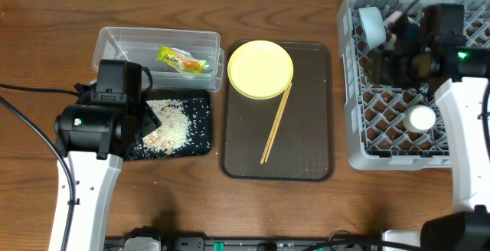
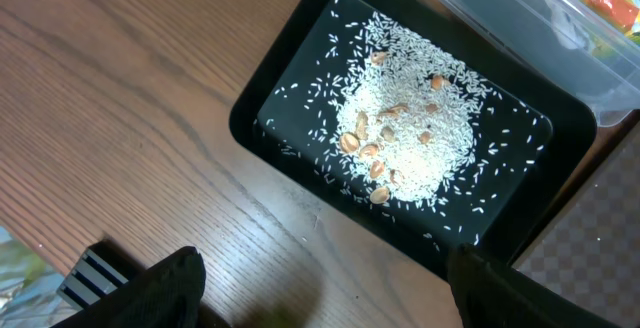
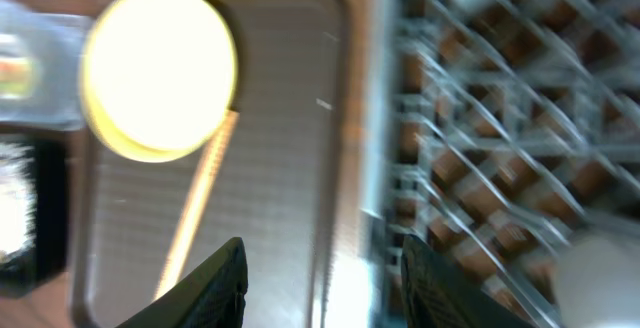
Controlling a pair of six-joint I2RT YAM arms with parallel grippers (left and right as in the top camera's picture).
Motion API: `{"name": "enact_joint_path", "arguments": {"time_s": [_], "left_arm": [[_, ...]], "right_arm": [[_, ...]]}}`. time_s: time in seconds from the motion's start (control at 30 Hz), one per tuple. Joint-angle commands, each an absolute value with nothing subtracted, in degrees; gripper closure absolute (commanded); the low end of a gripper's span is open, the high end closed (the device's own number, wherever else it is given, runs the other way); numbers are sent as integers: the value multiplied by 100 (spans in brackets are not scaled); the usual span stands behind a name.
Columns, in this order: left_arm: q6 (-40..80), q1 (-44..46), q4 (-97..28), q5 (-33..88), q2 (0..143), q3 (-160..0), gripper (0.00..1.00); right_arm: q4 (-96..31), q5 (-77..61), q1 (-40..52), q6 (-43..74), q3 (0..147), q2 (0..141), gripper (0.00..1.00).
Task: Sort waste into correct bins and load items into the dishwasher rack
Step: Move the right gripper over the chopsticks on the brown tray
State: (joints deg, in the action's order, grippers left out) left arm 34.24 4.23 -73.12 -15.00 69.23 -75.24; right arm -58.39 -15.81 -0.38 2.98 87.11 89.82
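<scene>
The green-and-yellow wrapper (image 1: 184,60) lies in the clear tub (image 1: 115,38). The rice scraps (image 1: 167,122) lie in the black tray (image 1: 200,145), also in the left wrist view (image 2: 410,128). The yellow plate (image 1: 260,69) and chopsticks (image 1: 276,125) rest on the brown serving tray. The grey rack (image 1: 360,128) holds a pale bowl on its side (image 1: 373,24) and a small white cup (image 1: 421,118). My left gripper (image 2: 325,278) is open and empty over the left edge of the black tray. My right gripper (image 3: 320,268) is open and empty above the rack's left edge.
The brown serving tray (image 1: 306,151) lies between the black tray and the rack. My left arm (image 1: 96,125) covers part of the black tray and tub. My right arm (image 1: 467,113) reaches over the rack's right side. Bare wood lies along the front.
</scene>
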Motion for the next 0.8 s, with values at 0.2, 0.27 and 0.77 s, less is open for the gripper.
{"name": "enact_joint_path", "arguments": {"time_s": [0.2, 0.27, 0.77], "left_arm": [[3326, 403, -7328, -1573, 6923, -7555, 19], [3328, 403, -7330, -1573, 6923, -7555, 19], [3328, 403, -7328, -1573, 6923, -7555, 19]], "right_arm": [[-5815, -1332, 1653, 1138, 8497, 9371, 53], [-5782, -1033, 1994, 1522, 8403, 9494, 53], [-5286, 303, 3485, 3312, 8097, 10895, 56]]}}
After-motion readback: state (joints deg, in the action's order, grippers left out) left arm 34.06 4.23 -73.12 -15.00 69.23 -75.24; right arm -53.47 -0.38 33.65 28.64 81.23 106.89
